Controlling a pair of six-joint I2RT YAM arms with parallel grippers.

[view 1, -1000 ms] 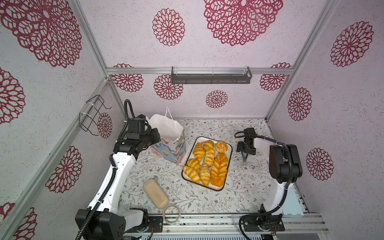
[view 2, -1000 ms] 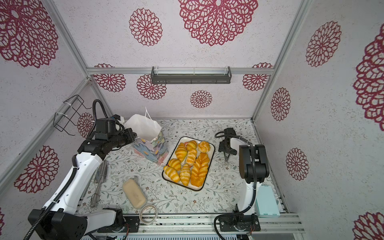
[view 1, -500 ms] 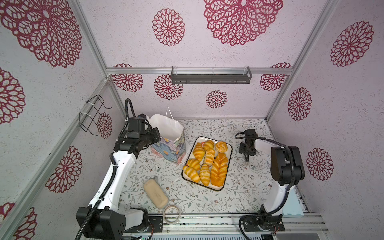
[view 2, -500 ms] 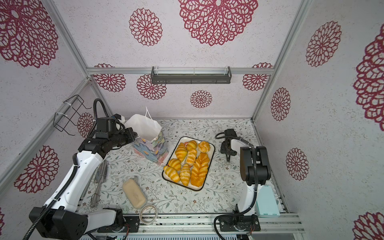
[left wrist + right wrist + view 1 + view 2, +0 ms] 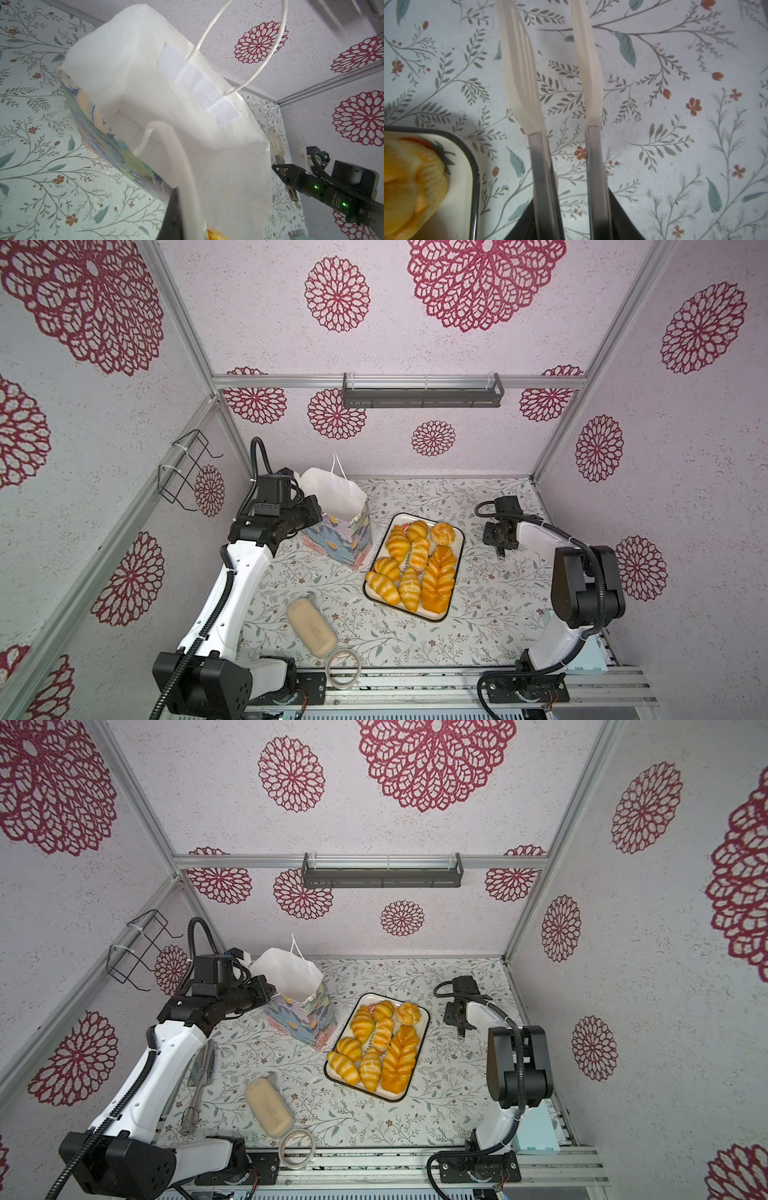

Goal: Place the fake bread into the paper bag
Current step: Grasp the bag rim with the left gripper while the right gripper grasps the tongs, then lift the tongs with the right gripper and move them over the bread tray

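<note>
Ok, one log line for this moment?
left hand: shut on paper bag | right hand: holds tongs, tips apart, beside tray | fake bread: on tray

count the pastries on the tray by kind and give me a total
croissants: 6
round bun: 1
braided loaf: 1
total: 8
</note>
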